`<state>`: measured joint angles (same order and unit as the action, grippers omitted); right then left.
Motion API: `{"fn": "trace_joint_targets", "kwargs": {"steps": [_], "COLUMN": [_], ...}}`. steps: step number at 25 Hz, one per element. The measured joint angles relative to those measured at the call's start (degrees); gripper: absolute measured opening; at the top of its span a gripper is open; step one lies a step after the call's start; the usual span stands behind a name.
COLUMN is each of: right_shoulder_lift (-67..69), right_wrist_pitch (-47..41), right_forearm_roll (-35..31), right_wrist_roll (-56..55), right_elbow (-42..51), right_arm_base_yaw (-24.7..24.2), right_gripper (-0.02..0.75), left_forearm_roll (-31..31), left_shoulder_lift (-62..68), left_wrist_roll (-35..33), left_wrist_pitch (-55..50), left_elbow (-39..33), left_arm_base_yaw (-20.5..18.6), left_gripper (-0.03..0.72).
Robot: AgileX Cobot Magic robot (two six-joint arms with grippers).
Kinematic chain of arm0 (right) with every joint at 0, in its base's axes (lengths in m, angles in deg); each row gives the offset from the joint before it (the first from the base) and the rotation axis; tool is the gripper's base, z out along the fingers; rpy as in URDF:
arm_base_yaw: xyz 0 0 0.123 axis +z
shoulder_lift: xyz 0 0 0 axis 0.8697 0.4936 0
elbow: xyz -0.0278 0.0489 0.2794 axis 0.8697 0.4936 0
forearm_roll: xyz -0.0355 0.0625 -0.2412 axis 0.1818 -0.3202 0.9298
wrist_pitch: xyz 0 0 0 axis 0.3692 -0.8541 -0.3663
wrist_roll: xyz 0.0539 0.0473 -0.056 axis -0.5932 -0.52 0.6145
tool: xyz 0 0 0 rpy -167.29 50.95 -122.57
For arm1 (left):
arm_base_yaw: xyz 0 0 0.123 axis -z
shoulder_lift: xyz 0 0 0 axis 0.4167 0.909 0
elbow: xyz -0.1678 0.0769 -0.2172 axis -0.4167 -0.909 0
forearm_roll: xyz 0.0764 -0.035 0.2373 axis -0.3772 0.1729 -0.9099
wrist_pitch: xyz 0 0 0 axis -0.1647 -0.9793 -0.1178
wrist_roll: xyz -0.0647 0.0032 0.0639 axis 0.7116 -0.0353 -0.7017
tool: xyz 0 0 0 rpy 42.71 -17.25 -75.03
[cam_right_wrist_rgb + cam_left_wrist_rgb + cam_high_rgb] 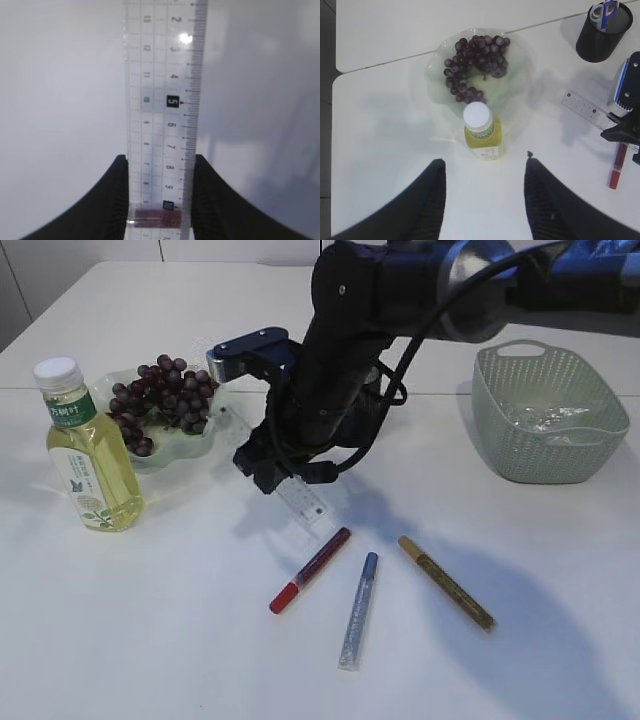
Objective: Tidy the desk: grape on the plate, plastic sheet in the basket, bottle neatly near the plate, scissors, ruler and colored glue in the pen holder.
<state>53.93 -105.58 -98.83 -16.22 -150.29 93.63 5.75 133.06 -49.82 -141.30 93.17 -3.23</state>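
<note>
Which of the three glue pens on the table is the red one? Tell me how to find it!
Start at the pale green plate of dark purple grapes and move toward the table's front middle, where three thin glue pens lie side by side. The red glue pen is the leftmost, lying next to the clear plastic ruler; its neighbours are a silvery blue pen and a gold pen.
</note>
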Motion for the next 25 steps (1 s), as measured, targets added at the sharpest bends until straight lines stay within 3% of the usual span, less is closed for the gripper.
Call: {"fn": "trace_joint_targets", "kwargs": {"steps": [18,25], "right_shoulder_lift": [-1.0,-1.7], "right_wrist_pitch": [27.9,40.2], "right_forearm_roll": [3.2,3.2], "right_wrist_roll": [-2.1,-2.9], "right_elbow": [0.3,7.9], "right_arm_base_yaw": [-0.9,-4.7], "right_gripper": [0.262,0.262], "left_forearm_roll": [-2.5,-2.6], "left_shoulder_lift": [0.0,0.0], "left_wrist_roll": [0.0,0.0], "left_wrist_pitch": [0.0,0.0], "left_elbow": [0.0,0.0], "left_arm_base_yaw": [0.0,0.0], "left_gripper": [0.371,0.371]}}
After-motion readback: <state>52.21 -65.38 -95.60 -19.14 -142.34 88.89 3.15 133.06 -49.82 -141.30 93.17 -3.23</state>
